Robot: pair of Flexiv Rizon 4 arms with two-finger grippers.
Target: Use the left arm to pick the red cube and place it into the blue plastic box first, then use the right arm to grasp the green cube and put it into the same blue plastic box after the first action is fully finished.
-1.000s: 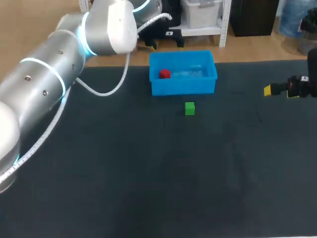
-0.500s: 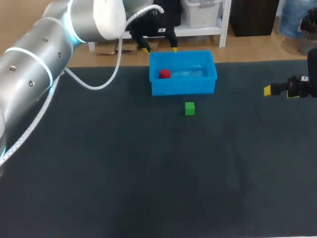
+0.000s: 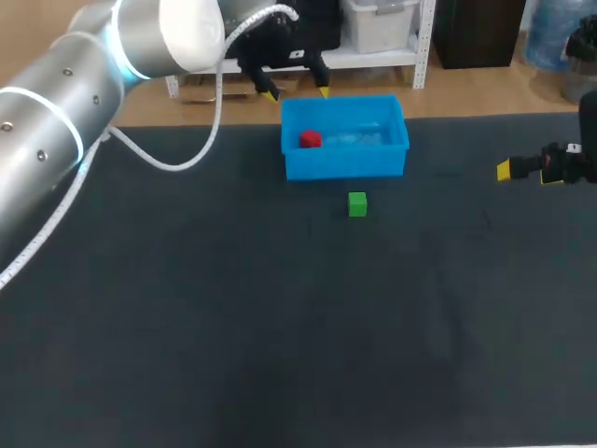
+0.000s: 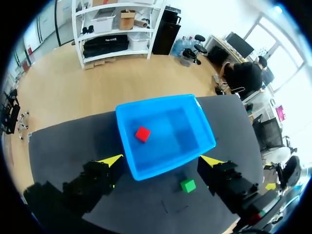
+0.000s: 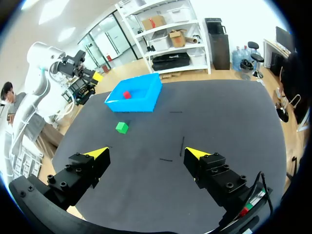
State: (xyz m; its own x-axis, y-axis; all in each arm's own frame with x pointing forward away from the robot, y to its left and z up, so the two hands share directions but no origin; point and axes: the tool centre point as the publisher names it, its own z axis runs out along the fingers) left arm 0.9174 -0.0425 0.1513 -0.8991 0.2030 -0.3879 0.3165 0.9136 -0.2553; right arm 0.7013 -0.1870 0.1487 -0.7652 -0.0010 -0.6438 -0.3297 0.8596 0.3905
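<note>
table: dark mat; the blue box sits at its far edge.
left arm: comes in on the box's left side, wrist up behind the box's far rim. Judgement: step one is closing out, so lift this arm fully clear of the box before the right arm starts.
blue box: upright, open top, the landmark for everything below.
right gripper: well apart from the box, off its right side. Fingers spread, nothing between them.
left gripper: above the box's far-left rim. Fingers wide apart, empty.
green cube: on the mat just in front of the box's front wall, not touching it. Judgement: come straight down and set the fingers parallel to that wall so neither tip clips it, then lift above the rim before crossing.
red cube: inside the box, left part of the floor. Drop the green one to its right.
</note>
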